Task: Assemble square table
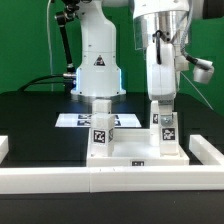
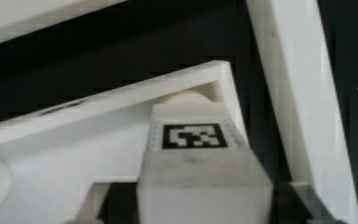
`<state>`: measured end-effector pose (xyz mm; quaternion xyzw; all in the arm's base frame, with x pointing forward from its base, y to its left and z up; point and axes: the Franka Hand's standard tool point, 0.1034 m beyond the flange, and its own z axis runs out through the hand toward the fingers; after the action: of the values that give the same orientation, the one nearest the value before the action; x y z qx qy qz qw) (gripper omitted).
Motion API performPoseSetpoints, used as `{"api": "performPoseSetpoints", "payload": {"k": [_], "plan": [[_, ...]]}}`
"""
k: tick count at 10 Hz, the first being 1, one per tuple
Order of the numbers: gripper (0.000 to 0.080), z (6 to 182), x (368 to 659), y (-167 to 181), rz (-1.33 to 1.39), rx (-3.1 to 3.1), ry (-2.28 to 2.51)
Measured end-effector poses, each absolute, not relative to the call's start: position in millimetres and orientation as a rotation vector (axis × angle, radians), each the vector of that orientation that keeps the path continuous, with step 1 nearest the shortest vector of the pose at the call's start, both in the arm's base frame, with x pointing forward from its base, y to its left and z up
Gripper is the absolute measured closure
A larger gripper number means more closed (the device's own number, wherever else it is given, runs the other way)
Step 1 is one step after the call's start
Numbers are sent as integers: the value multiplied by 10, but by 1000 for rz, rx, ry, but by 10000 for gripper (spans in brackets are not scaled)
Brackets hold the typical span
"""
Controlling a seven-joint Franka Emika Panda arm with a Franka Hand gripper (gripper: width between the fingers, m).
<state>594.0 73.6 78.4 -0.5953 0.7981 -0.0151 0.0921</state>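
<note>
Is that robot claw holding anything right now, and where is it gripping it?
Yes, it seems so. The gripper is closed on the upper end of a white table leg, which stands upright on a corner of the square tabletop.

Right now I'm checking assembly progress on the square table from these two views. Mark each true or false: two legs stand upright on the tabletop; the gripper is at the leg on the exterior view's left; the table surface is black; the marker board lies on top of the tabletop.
1. True: two legs, one and another, stand on the tabletop.
2. False: the gripper is at the leg on the exterior view's right.
3. True: the table is black.
4. False: the marker board lies behind the tabletop.
</note>
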Motion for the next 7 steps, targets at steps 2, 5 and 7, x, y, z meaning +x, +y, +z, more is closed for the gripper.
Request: {"api": "performPoseSetpoints", "payload": {"k": [2,5,7], "plan": [[291,784,5941,726,-63,-1923,2249],[158,775,5931,760,-90,-2257,1934],[152,775,5962,796,-85,-2427,1729]]}}
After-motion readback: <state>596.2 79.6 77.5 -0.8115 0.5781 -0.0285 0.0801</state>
